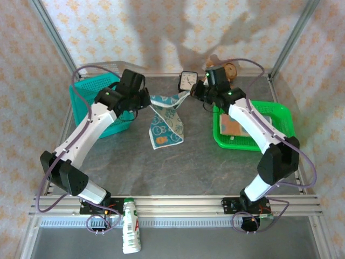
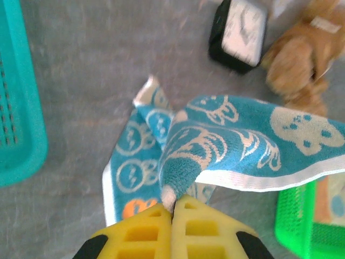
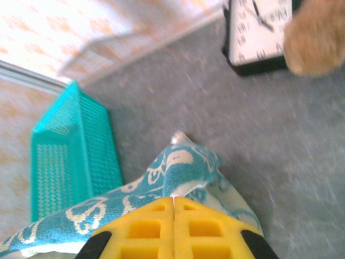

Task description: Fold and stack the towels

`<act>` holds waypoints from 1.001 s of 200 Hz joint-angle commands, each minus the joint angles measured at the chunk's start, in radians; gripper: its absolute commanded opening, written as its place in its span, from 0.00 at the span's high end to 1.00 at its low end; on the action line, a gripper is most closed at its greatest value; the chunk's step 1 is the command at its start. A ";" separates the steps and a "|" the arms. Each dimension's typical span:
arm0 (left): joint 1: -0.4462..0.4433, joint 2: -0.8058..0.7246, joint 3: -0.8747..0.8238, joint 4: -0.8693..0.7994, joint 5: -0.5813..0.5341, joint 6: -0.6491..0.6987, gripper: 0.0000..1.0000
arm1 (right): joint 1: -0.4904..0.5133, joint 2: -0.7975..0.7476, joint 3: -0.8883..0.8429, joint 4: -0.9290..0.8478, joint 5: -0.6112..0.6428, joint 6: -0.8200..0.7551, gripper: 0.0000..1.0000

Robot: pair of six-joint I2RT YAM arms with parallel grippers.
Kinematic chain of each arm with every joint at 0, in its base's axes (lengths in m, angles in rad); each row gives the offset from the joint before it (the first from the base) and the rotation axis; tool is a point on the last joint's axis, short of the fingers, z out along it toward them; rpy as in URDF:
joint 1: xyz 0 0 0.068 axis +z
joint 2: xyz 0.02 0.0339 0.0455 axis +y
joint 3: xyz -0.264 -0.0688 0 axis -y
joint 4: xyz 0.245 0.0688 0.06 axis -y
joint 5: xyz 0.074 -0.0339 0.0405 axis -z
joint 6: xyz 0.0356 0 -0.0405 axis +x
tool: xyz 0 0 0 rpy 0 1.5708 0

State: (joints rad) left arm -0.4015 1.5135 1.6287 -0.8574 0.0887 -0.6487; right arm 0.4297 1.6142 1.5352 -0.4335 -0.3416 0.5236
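Observation:
A blue towel [image 1: 164,116] with cream cartoon prints and a white border hangs stretched between my two grippers above the grey table. Its lower part drapes down onto the table [image 1: 178,167]. My left gripper [image 1: 142,100] is shut on one top corner, and the yellow fingers [image 2: 145,229] pinch the towel [image 2: 237,137]. My right gripper [image 1: 197,91] is shut on the other top corner, where the towel [image 3: 186,162] bunches at the fingertips [image 3: 207,226]. An orange-toned folded towel [image 1: 233,127] lies in the green tray [image 1: 280,116].
A teal basket [image 1: 89,105] stands at the left, close under the left arm. A black-framed clock [image 1: 187,80] and a brown teddy bear [image 1: 229,69] sit at the back. A white bottle [image 1: 130,229] lies by the near rail.

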 commanded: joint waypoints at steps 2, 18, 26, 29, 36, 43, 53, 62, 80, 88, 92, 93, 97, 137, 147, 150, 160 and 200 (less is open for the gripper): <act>0.033 0.005 0.118 -0.019 -0.063 0.061 1.00 | -0.009 -0.027 0.099 0.065 0.002 -0.004 1.00; 0.050 0.033 0.205 -0.024 -0.069 0.082 1.00 | -0.010 -0.019 0.167 0.071 0.019 -0.007 1.00; 0.058 0.049 0.248 -0.030 -0.068 0.092 1.00 | -0.011 -0.015 0.198 0.076 0.028 -0.012 1.00; 0.061 0.056 0.264 -0.033 -0.066 0.094 1.00 | -0.010 -0.014 0.210 0.075 0.033 -0.016 1.00; 0.070 0.071 0.305 -0.040 -0.062 0.102 1.00 | -0.010 -0.011 0.235 0.075 0.051 -0.019 1.00; 0.075 0.085 0.341 -0.048 -0.060 0.109 1.00 | -0.011 -0.008 0.258 0.074 0.066 -0.025 1.00; 0.082 0.103 0.387 -0.056 -0.058 0.109 1.00 | -0.012 0.000 0.283 0.080 0.082 -0.034 1.00; 0.088 0.117 0.422 -0.061 -0.060 0.138 1.00 | -0.013 0.006 0.304 0.080 0.091 -0.037 1.00; 0.097 0.136 0.483 -0.062 -0.065 0.154 1.00 | -0.016 0.022 0.349 0.086 0.098 -0.049 1.00; 0.102 0.141 0.504 -0.055 -0.064 0.156 1.00 | -0.018 0.031 0.372 0.088 0.103 -0.057 1.00; 0.104 0.144 0.514 -0.049 -0.060 0.157 1.00 | -0.018 0.037 0.386 0.088 0.105 -0.062 1.00; 0.106 0.144 0.517 -0.048 -0.059 0.157 1.00 | -0.019 0.038 0.389 0.088 0.105 -0.062 1.00; 0.109 0.147 0.527 -0.042 -0.056 0.160 1.00 | -0.019 0.045 0.404 0.088 0.106 -0.064 1.00; 0.118 0.191 0.645 -0.038 -0.056 0.170 1.00 | -0.024 0.122 0.565 0.049 0.078 -0.087 1.00; 0.118 0.193 0.657 -0.036 -0.055 0.173 1.00 | -0.023 0.135 0.595 0.037 0.077 -0.095 1.00; 0.118 0.191 0.658 -0.035 -0.057 0.172 1.00 | -0.023 0.138 0.601 0.036 0.075 -0.098 1.00; 0.118 0.187 0.664 -0.032 -0.056 0.174 1.00 | -0.025 0.142 0.617 0.032 0.068 -0.103 1.00; 0.118 0.138 0.659 -0.046 -0.021 0.141 1.00 | -0.023 0.107 0.603 0.060 -0.002 -0.100 1.00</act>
State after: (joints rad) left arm -0.2916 1.6997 2.2715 -0.8822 0.0593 -0.4965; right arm 0.4103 1.7588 2.1162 -0.3931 -0.2867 0.4431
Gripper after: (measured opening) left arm 0.047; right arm 0.042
